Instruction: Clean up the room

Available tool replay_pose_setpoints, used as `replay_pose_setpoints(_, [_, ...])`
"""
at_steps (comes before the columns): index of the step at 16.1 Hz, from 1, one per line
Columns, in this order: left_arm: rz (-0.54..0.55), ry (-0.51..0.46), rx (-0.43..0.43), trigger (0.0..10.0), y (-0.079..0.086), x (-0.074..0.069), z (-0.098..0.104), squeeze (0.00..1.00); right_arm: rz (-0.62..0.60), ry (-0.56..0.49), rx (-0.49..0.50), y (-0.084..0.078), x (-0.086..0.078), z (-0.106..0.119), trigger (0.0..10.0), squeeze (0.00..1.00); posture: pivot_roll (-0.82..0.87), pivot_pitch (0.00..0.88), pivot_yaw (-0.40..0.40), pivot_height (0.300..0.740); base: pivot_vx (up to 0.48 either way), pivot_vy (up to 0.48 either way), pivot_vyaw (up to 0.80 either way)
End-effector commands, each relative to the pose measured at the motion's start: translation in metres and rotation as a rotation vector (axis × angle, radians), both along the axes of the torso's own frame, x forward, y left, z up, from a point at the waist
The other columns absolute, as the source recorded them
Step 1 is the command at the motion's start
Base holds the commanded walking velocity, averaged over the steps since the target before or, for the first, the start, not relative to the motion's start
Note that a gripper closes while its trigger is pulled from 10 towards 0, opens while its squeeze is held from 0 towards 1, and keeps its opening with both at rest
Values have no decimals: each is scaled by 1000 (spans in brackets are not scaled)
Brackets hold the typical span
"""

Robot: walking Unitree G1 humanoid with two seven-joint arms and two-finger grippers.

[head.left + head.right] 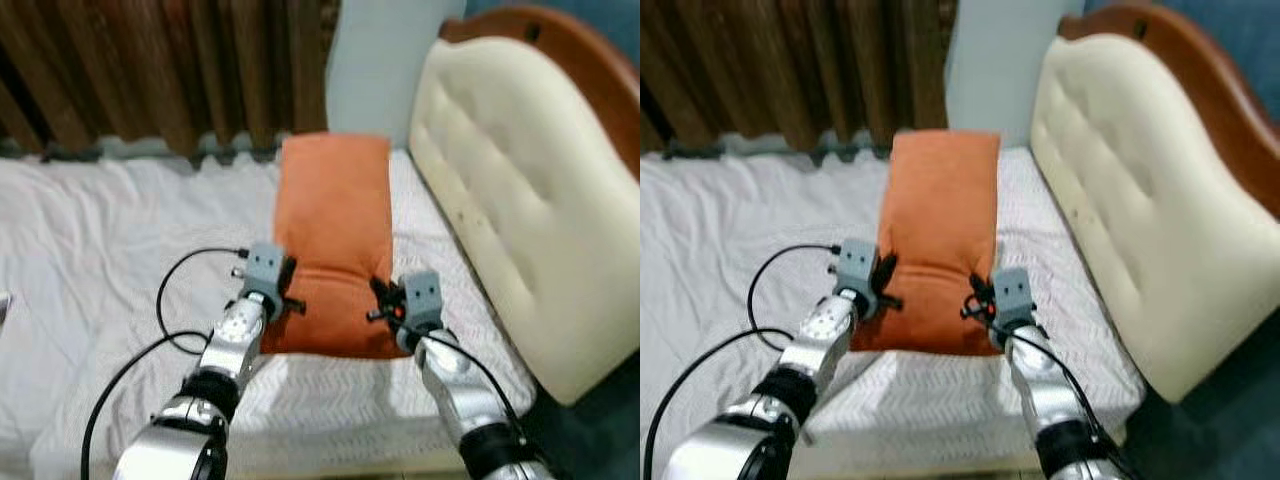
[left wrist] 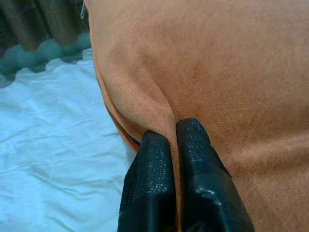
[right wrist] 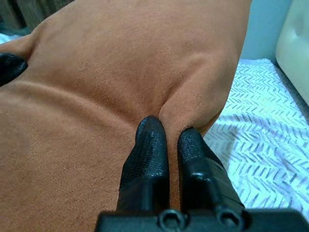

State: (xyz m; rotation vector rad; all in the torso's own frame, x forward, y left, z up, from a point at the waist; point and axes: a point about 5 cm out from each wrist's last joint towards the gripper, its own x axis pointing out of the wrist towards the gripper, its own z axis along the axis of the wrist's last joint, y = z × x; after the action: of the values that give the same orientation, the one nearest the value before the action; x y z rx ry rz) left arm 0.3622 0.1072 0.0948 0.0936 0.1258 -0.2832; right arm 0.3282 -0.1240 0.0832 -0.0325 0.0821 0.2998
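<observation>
The orange pillow (image 1: 334, 235) is held up lengthwise above the bed (image 1: 110, 250), just beside the cream headboard (image 1: 520, 190), its far end toward the curtain (image 1: 150, 70). The left gripper (image 2: 174, 140) is pressed together on a fold of fabric at the pillow's near left edge, and the right gripper (image 3: 166, 133) is likewise pinched tight on a pleat at the near right edge. The pillow looks soft, light and floppy, so it will likely sag between the two holds; gripping nearer the corners seems wisest. The head views show both arms and the pillow's place by the headboard; the wrist views show the cloth bunched between the fingers (image 2: 152, 159), which the head views blur
</observation>
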Motion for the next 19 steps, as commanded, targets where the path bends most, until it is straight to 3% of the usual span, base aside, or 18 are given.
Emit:
replay_pose_setpoints(1, [49, -47, -8, 10000, 6, 8, 14, 0, -66, -23, -21, -22, 2, 4, 10000, 0, -101, 39, 15, 740, 386, -281, 0])
replay_pose_setpoints(14, [-1, -30, 14, 10000, -5, 5, 10, 0, -32, 22, -66, -21, -1, -5, 10000, 0, -109, 32, 15, 740, 369, -302, 0])
replay_pose_setpoints(19, [12, 42, 12, 10000, -8, 2, -2, 0, 45, 143, -222, -8, 11, -18, 10000, 0, -102, 95, 13, 740, 352, -322, 0])
